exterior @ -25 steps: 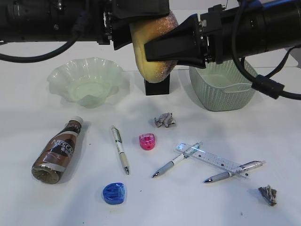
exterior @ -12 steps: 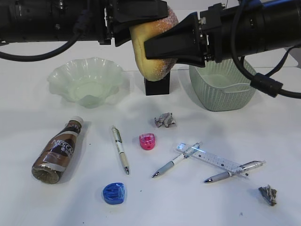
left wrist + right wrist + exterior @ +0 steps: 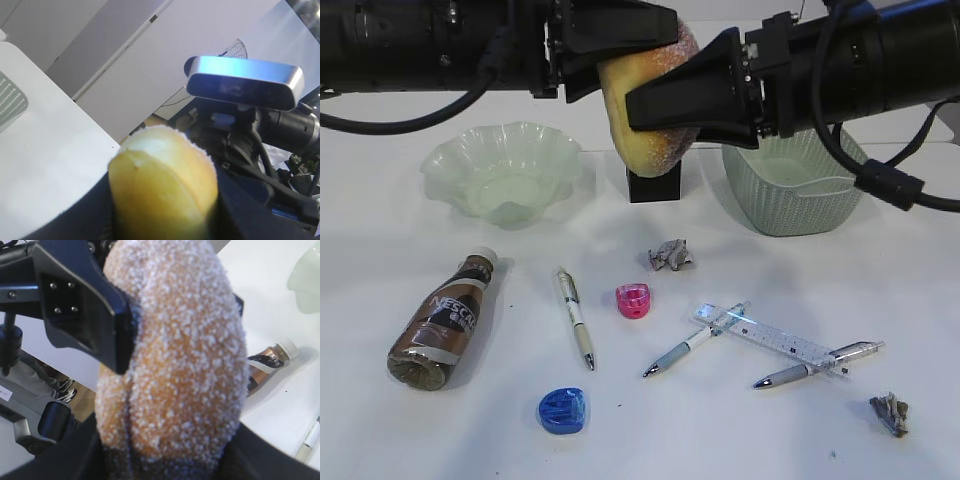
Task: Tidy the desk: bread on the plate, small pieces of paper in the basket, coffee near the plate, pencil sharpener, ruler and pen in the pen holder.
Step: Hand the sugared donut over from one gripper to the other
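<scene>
Both sets of fingers meet on the oval golden-brown crusty roll (image 3: 645,110), held up in the air above the white counter (image 3: 470,430). The left gripper (image 3: 620,40) has closed onto the roll's upper left side over the last second and now clamps it; in the right wrist view one of its black fingers (image 3: 85,300) presses into the sugared crust. The right gripper (image 3: 655,105) is letting go: its fingers have begun to spread, though from the front they still lie against the roll, so I cannot tell whether they have fully come free. The roll itself has barely shifted, perhaps a touch higher.

To me this looks like a hand-over from right arm to left, which makes sense: the pale green ruffled translucent dish (image 3: 450,160) sits on the left, well apart from the roll, and is empty.

Just behind and below the roll stands the small black pen cup (image 3: 655,183), with the pale green woven-look plastic basket (image 3: 790,205) to its right.

Nearer the front nothing has moved: the brown coffee bottle with the white cap (image 3: 442,322) lies on its side, and a crumpled grey paper wad (image 3: 670,256), the clear plastic ruler (image 3: 770,340) and a pink sharpener (image 3: 633,300) are all untouched.
</scene>
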Controlling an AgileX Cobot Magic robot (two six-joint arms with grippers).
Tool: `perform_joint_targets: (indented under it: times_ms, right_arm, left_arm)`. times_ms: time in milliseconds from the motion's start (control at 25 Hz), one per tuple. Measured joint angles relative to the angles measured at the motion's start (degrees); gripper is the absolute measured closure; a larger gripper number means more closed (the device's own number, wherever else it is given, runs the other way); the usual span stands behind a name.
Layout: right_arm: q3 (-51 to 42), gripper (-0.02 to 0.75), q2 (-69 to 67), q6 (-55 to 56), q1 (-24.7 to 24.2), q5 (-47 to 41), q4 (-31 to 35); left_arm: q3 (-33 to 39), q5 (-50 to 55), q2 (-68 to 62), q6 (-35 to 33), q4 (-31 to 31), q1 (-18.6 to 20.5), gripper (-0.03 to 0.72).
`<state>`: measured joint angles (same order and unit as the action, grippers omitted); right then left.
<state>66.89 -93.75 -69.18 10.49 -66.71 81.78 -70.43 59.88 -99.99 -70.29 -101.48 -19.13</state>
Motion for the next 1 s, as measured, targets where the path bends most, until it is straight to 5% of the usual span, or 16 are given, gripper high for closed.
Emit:
perform_joint_targets:
  times_ms: [320, 1000]
  right_arm:
    - [0.0, 0.172, 0.0, 1.94, 0.0, -0.23, -0.21]
    - [0.0, 0.125, 0.0, 5.27, 0.0, -0.35, -0.23]
  left_arm:
    - [0.0, -0.1, -0.03, 0.0, 0.22, 0.0, 0.397]
    - [0.0, -0.21, -0.12, 0.0, 0.24, 0.0, 0.399]
